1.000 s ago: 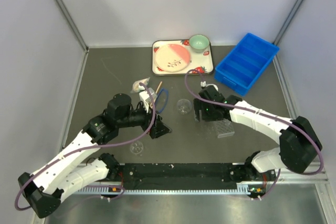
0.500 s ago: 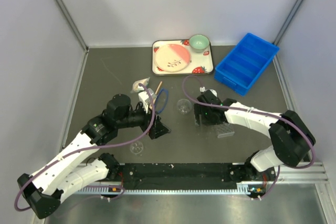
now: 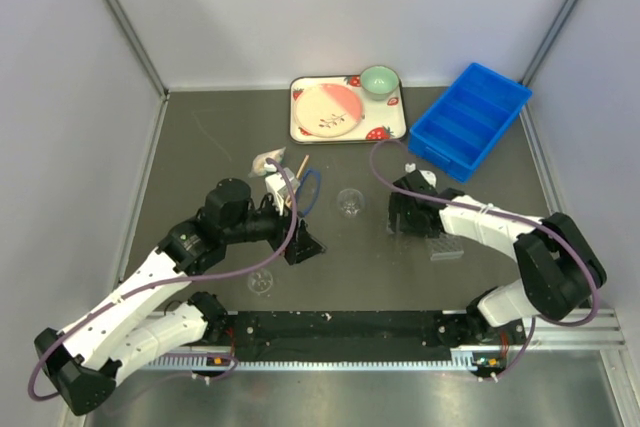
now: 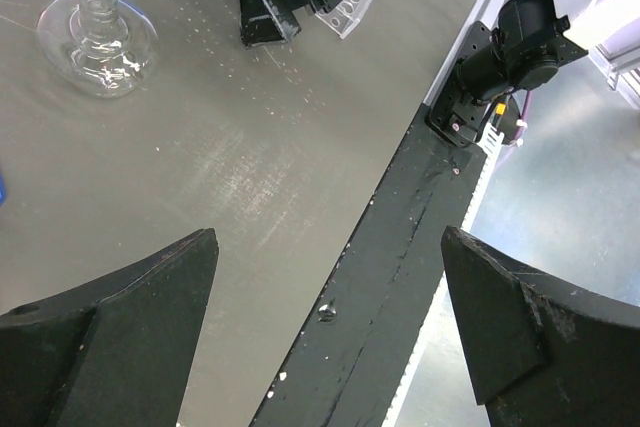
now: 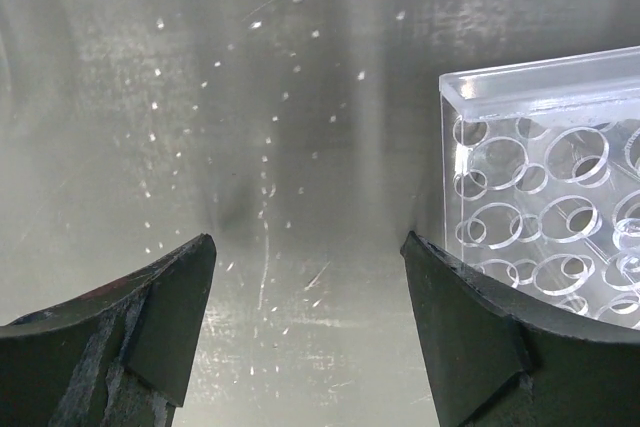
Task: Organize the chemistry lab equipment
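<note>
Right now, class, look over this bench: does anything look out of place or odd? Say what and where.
The strawberry tray at the back, holding a pink plate and a green bowl, is tableware, which looks odd among lab gear. A glass dish also sits loose mid-table.

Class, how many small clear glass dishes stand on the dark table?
2: one glass dish in the middle, another near the front edge beside the left arm. The arms may hide more.

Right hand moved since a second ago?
Yes. In the top view the right hand has shifted right, away from the small glass dish, which has not moved; the tube rack shifted right too.
</note>
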